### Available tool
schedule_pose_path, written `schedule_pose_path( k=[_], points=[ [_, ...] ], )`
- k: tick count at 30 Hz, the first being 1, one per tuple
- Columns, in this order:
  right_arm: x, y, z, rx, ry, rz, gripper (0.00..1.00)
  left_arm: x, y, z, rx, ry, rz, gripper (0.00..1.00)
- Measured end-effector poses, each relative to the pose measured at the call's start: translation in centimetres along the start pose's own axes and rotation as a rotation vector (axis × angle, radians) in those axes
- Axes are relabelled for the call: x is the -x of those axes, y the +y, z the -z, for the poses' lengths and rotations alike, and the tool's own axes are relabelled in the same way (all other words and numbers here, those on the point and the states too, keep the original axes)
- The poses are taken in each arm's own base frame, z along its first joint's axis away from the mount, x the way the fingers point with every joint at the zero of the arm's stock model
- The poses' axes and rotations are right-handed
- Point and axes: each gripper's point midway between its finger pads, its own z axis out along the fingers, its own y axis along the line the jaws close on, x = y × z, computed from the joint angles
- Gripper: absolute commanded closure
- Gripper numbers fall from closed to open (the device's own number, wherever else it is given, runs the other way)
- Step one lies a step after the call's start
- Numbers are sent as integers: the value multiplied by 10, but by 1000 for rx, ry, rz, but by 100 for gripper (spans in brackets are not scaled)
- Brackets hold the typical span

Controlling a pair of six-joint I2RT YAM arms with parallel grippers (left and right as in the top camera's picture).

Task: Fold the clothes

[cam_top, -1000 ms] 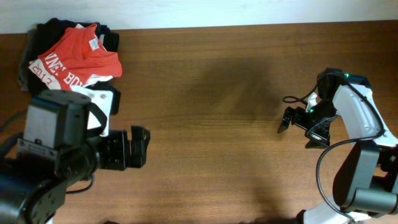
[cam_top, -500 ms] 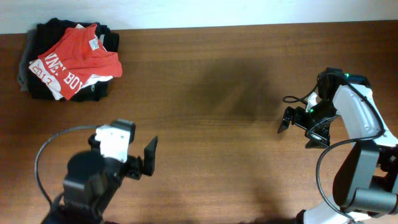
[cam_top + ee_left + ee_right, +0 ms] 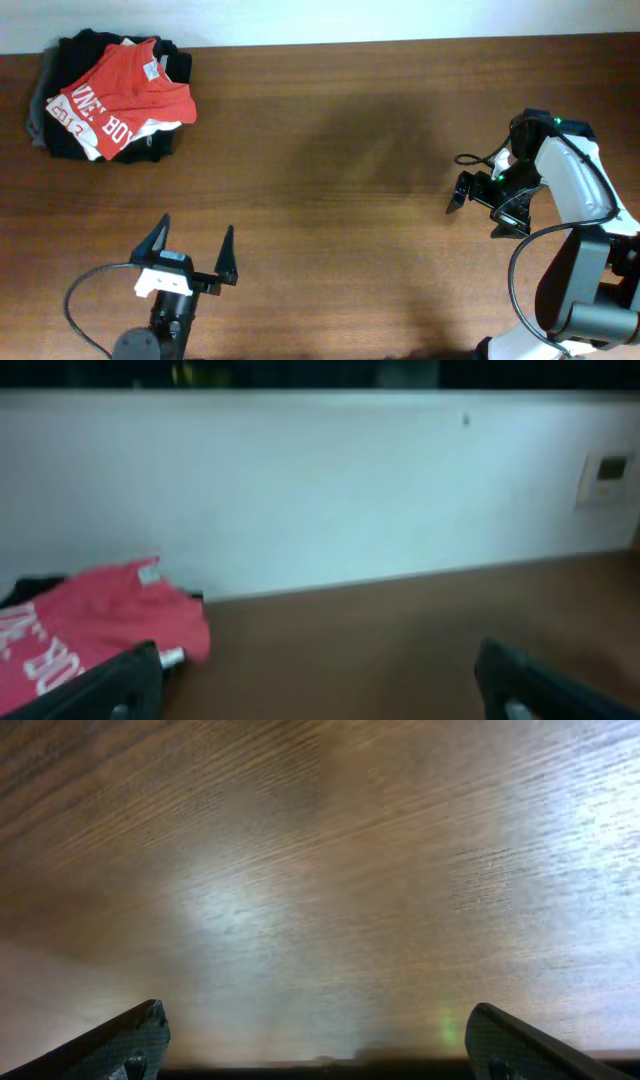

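Where legible, white "BOY" lettering [image 3: 112,128] on orange-red T-shirt [image 3: 135,90].

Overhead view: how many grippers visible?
2: left gripper at bottom left, open; right gripper near the right edge, open. None appears hidden.

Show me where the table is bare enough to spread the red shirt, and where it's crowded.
The widest bare stretch of table runs from the T-shirt heap to the right pincer. A narrower strip lies between that heap and the left pincer. Crowded: the far left corner, where the T-shirt lies on dark clothes.
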Motion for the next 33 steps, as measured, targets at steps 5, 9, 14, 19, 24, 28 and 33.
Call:
schedule_pose_path(
  k=[5,9,14,19,24,28,33],
  points=[
    [0,0,0,0,-1,1,2,-21,5,-4,14,-42,-12,1],
    [0,0,0,0,-1,1,2,-42,11,-4,38,30,2,1],
    [0,0,0,0,-1,1,2,-81,19,0,74,184,35,1],
    [0,0,0,0,-1,0,2,-81,19,0,74,184,35,1],
    [0,0,0,0,-1,0,2,-81,19,0,74,183,35,1],
    [0,0,0,0,-1,0,2,-81,19,0,74,183,35,1],
    [0,0,0,0,-1,-1,2,-81,19,0,74,183,35,1]
  ],
)
